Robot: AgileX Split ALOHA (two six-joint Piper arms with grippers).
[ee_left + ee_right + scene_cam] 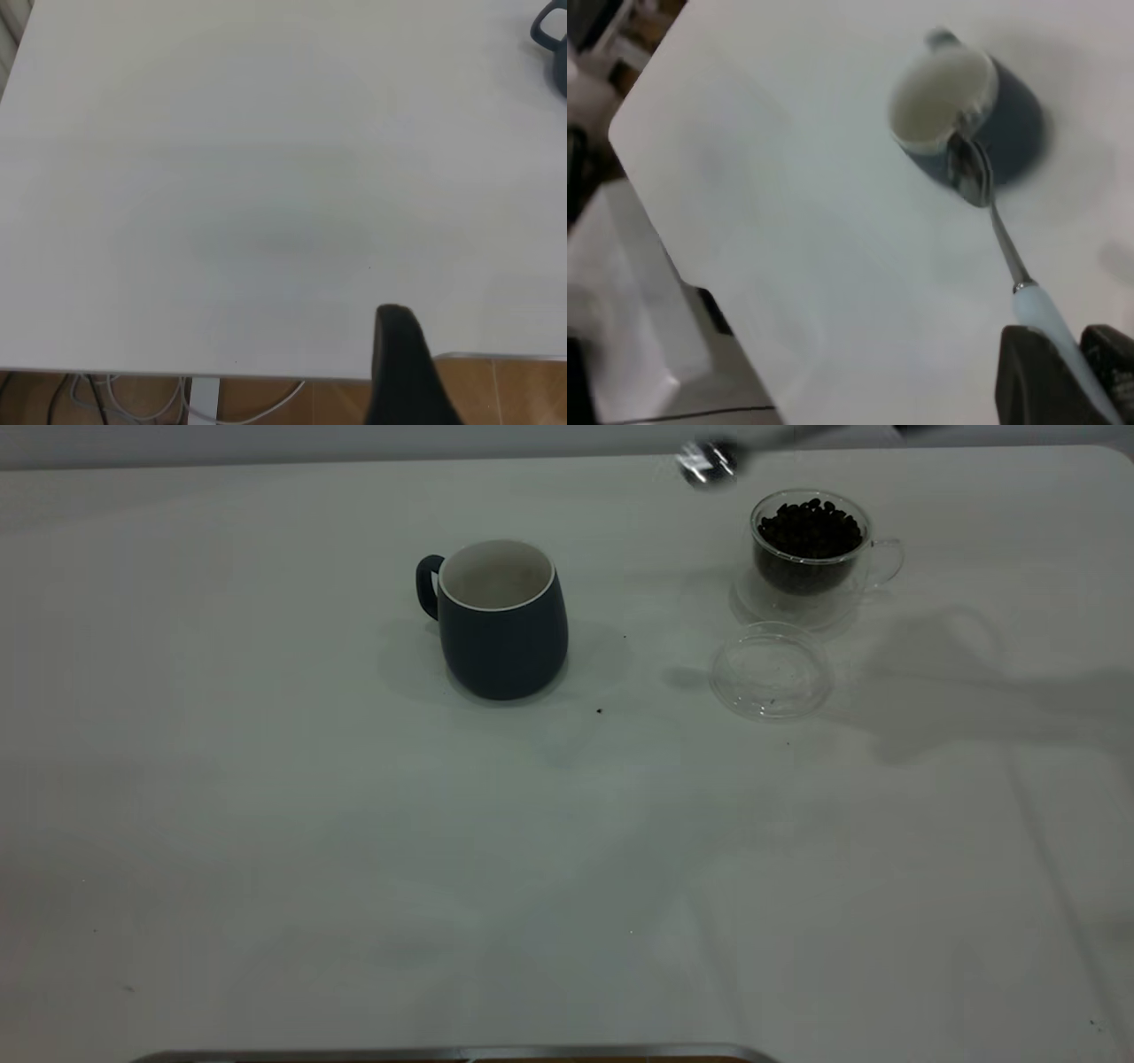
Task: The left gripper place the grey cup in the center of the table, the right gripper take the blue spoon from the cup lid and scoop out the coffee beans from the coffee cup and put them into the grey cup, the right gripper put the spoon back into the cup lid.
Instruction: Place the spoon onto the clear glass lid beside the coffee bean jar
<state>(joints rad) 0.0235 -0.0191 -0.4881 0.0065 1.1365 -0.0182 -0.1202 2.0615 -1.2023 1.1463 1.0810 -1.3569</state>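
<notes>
So the grey cup (502,618) is already parked mid-table and looks empty, the spoon (983,190) is clamped in the right gripper (1067,372) up at the far right beside the coffee cup (811,549), the cup lid (771,670) is bare, the left gripper (403,372) is open, so scooping, tipping and spoon return are probably left.

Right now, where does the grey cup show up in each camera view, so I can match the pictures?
Exterior view: the grey cup stands upright left of centre on the table, handle toward picture left.
Left wrist view: only its handle and a sliver of its side show at the frame edge.
Right wrist view: the cup sits beyond the bowl of the spoon.
Shared landmark: the cup's looped handle.
</notes>
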